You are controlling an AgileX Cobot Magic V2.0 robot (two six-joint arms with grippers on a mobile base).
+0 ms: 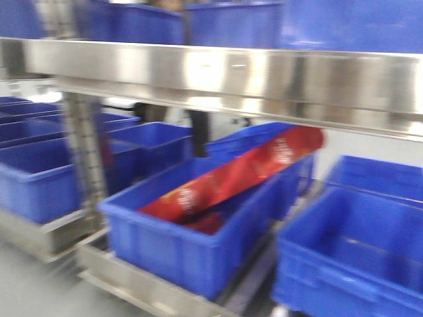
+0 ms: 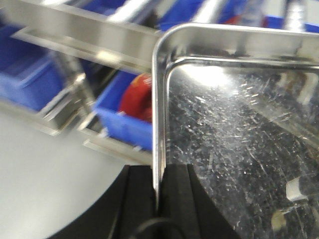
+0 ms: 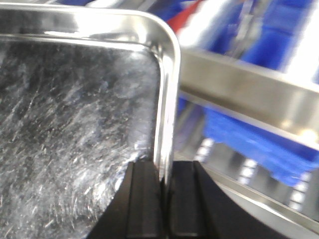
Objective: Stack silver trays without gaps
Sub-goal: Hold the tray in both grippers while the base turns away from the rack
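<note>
A silver tray with a scratched shiny bottom fills the left wrist view. My left gripper is shut on its left rim, one black finger on each side. The same tray fills the right wrist view, and my right gripper is shut on its right rim. The tray is held up in front of a rack of bins. Neither the tray nor the grippers show in the front view. Any other tray is out of view.
A long flat steel band crosses the front view over rows of blue bins. A red packet lies slanted in the middle bin. A perforated steel post stands at the left. Grey floor lies below.
</note>
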